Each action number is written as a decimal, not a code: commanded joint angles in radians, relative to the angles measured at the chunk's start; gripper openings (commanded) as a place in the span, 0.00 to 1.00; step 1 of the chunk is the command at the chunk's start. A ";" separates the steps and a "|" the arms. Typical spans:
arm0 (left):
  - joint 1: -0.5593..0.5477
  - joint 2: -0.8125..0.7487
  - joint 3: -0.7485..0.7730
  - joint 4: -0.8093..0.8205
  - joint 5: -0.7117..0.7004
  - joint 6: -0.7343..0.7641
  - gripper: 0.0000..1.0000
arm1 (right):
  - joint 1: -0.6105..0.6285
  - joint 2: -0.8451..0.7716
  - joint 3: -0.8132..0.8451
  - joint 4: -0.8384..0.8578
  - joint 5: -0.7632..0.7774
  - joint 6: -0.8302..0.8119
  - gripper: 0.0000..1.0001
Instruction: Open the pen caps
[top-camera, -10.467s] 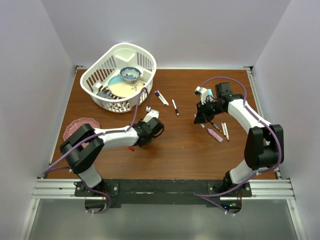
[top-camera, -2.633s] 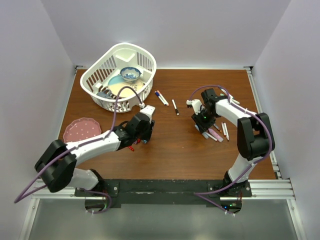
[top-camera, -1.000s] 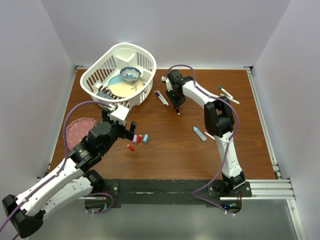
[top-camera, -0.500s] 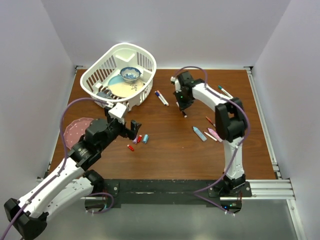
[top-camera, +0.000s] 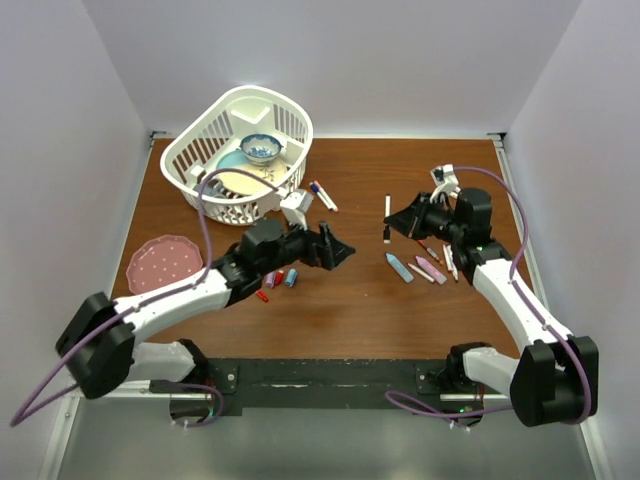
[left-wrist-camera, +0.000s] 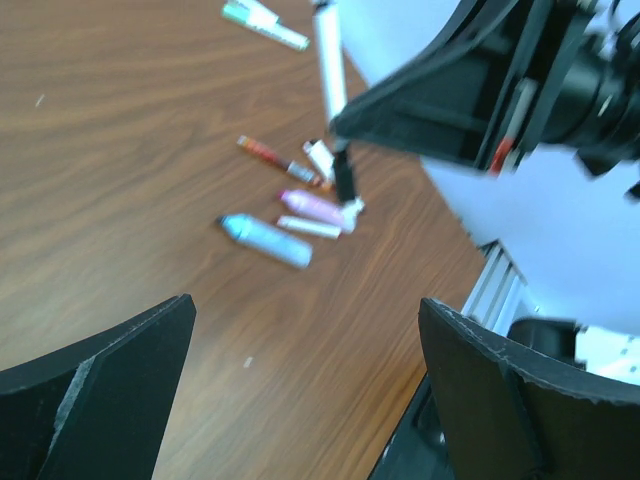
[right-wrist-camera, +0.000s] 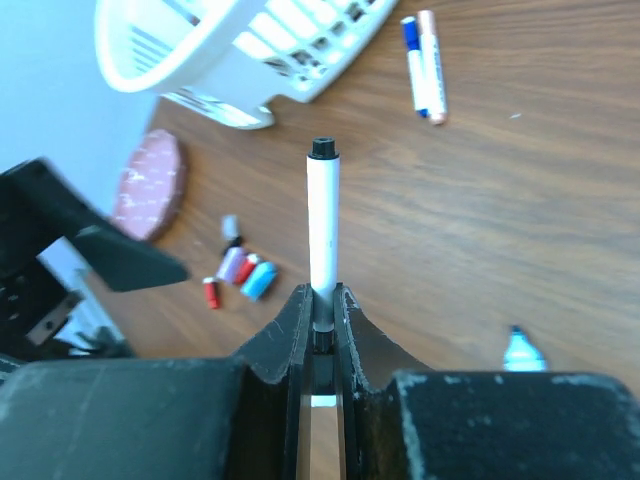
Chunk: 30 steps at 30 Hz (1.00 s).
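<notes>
A white-barrelled marker pen (right-wrist-camera: 322, 230) is held clamped between the fingers of the right hand (right-wrist-camera: 320, 300), above the counter (top-camera: 340, 310) and well to the right of the white basket (top-camera: 245, 212). The barrel is smooth, straight and cylindrical. A small black tip is seen at its free end and a black section at the clamped end; which of these is the cap cannot be told. The left hand (left-wrist-camera: 305, 305) is spread wide with nothing between its fingers, in front of the basket and to its right.

Loose pen caps (top-camera: 280, 278) are gathered on the counter in front of the basket. They are stubby, glossy plastic cylinders in pink, red and light blue, and a single red cap (top-camera: 262, 295) lies just beside them. Two thin pens (top-camera: 322, 193), one with a blue end, lie just right of the basket. Farther right, past the held pen, a light-blue pen (left-wrist-camera: 265, 240) and a pink pen (left-wrist-camera: 315, 207) lie close together among thinner ones.

The basket is of moulded plastic, oval, with slotted walls. The counter is brown with a wood grain. A pink scalloped plate (top-camera: 163, 262) is set in front of the basket, to its left.
</notes>
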 joint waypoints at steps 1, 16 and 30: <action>-0.043 0.117 0.168 0.100 -0.031 -0.033 1.00 | -0.009 -0.033 -0.011 0.133 -0.021 0.129 0.00; -0.115 0.418 0.444 -0.054 -0.186 -0.002 0.74 | -0.009 -0.039 -0.049 0.163 -0.032 0.221 0.00; -0.115 0.482 0.496 -0.062 -0.212 0.030 0.40 | -0.009 -0.027 -0.053 0.171 -0.062 0.239 0.00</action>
